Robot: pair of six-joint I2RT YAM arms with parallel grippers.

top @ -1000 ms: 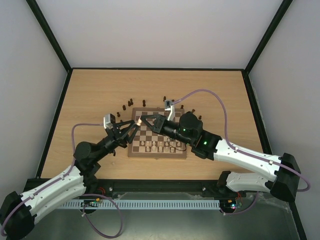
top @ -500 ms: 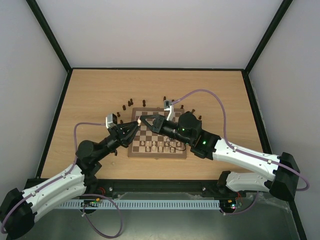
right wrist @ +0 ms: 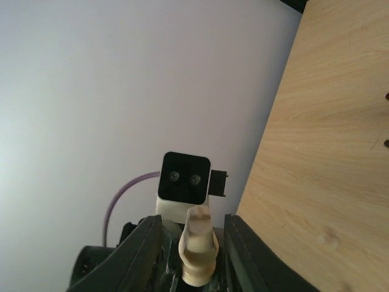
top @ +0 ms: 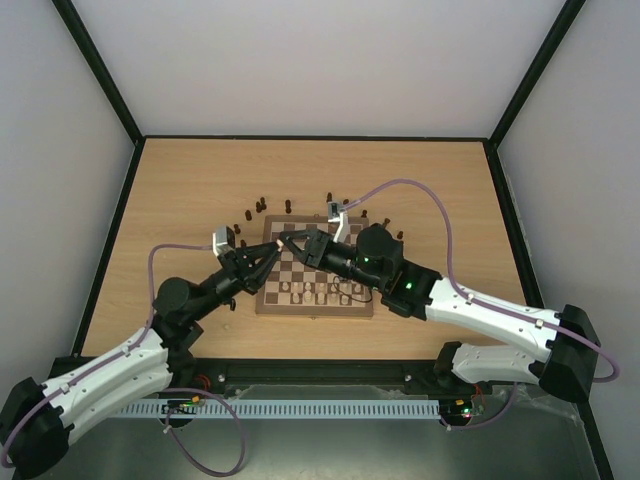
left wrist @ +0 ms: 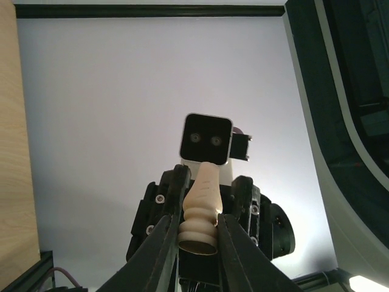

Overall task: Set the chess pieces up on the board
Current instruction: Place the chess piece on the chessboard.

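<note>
Roughly half done, by my judgement: pale pieces [top: 318,291] stand on near rows of board [top: 312,311]; dark pieces [top: 262,203] lie scattered on bench [top: 180,190] beyond far edge, still to place. Top view alone shows board. Left wrist view shows left pincer [left wrist: 202,194] clamping one pale piece [left wrist: 197,228], aloft over far-left corner. Right pincer [right wrist: 194,224] flanks it; grip cannot tell.

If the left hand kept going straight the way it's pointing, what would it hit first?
Most likely the right hand. In the left wrist view it faces the left hand head-on, straight ahead, and the cream chess piece in the left hand's grip points at it. How near is unclear.
</note>
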